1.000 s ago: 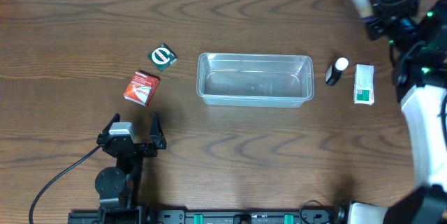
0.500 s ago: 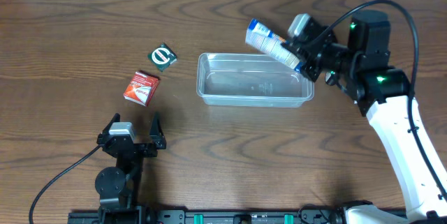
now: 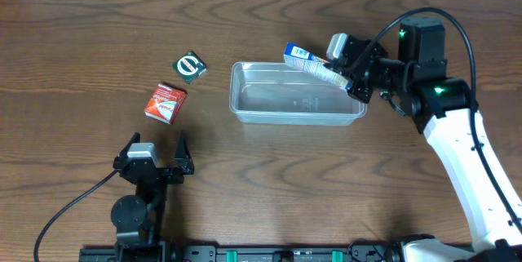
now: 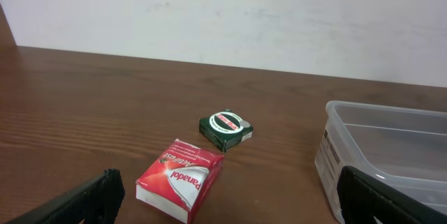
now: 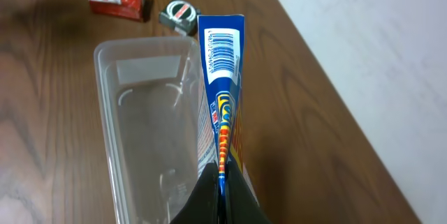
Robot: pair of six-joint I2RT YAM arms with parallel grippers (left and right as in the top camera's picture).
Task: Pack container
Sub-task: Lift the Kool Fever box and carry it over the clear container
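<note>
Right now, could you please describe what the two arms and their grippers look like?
The left arm is all black, with a grey camera block and a black cable trailing away; the left gripper has two black fingers. The right arm has white shells, black joints, green lights and a looping black cable; the right gripper is black.

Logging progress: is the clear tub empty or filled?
Empty: the container shows a bare floor; the right gripper holds the blue packet over its rim.

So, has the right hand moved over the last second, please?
Yes. The right hand swung in from far right of the container to its right end, holding a blue packet over the far rim.
</note>
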